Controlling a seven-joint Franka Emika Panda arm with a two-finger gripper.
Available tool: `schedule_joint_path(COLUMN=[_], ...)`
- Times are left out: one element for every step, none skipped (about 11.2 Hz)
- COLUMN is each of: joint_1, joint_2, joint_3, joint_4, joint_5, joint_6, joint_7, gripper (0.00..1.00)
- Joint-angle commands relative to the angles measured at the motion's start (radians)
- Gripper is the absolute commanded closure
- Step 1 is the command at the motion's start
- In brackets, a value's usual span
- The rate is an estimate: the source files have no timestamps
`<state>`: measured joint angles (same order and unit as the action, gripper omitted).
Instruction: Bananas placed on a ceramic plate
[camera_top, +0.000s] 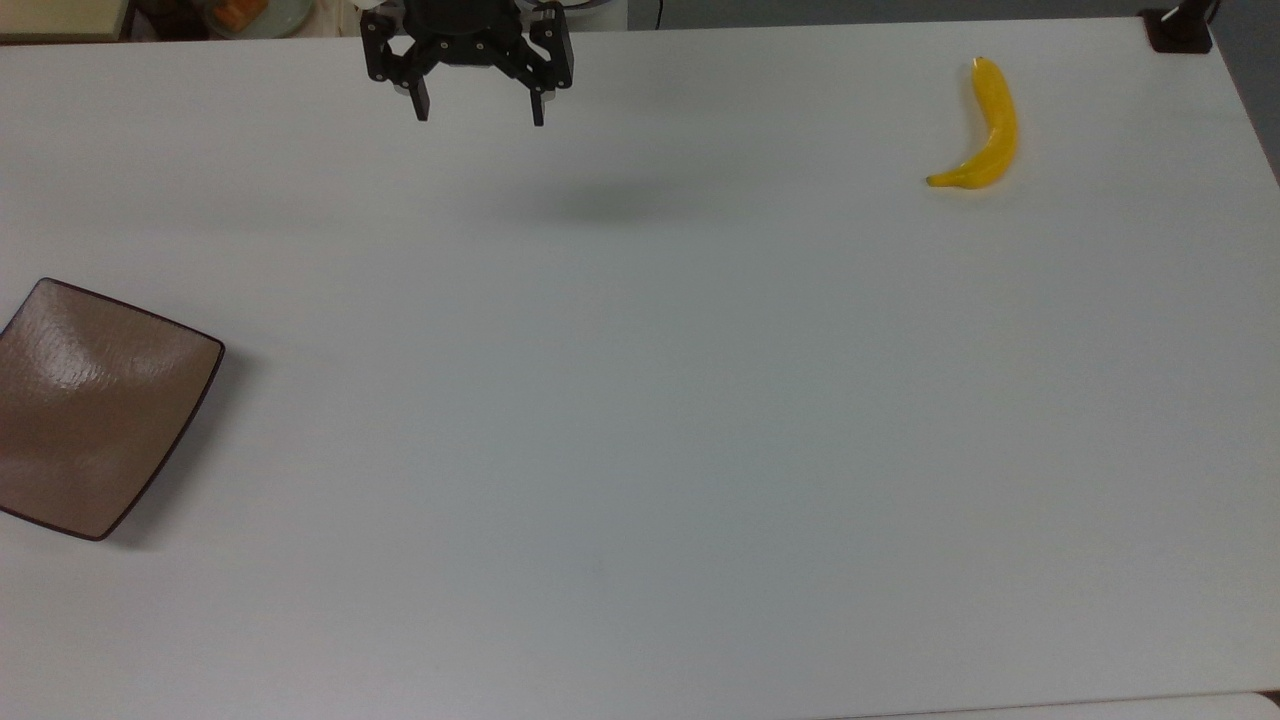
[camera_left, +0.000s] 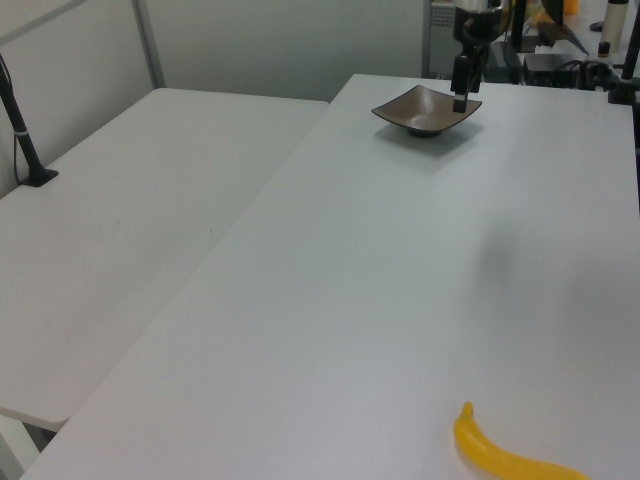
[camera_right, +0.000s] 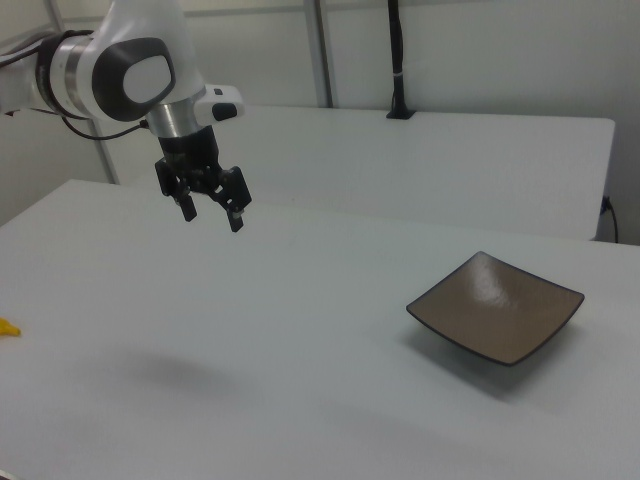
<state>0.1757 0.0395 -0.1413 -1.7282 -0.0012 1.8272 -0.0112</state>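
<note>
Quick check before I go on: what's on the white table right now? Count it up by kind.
Banana: 1, lying near the top view's upper right corner.
Plate: 1, brown, square, bare, at the top view's left edge.
Total: 2 things on the table. The gripper hangs open above it, holding nothing.

Looking smooth and matt white across the bench (camera_top: 640, 400) — taking only soft, dull shadows. Gleaming glossy brown on the ceramic plate (camera_top: 95, 410), with a faintly rippled texture catching a bright highlight and a thin dark rim edging it; showing the same sheen in the right view (camera_right: 497, 305). Appearing waxy-smooth and bright yellow on the banana (camera_top: 985, 125), shining lightly like plastic. Looking matt black and hard on the claw (camera_top: 478, 118), fingers spread apart — sitting under a glossy white arm shell (camera_right: 130, 60) with a grey metallic-looking collar.
</note>
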Motion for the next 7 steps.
schedule_joint_path(joint_1=[0.007, 0.007, 0.007, 0.007, 0.016, 0.037, 0.05], joint_2=[-0.013, -0.015, -0.013, -0.013, -0.01, -0.003, 0.003], joint_3=[0.031, 0.046, 0.064, 0.098, 0.129, 0.149, 0.158], joint_4=[-0.024, -0.025, -0.028, -0.034, -0.037, -0.039, -0.037], joint_5=[0.017, 0.017, 0.017, 0.017, 0.021, 0.052, 0.07], joint_6=[0.024, 0.024, 0.024, 0.027, 0.029, 0.029, 0.029], joint_7=[0.011, 0.031, 0.048, 0.063, 0.071, 0.098, 0.131], gripper=[0.0, 0.0, 0.0, 0.0, 0.0, 0.0, 0.0])
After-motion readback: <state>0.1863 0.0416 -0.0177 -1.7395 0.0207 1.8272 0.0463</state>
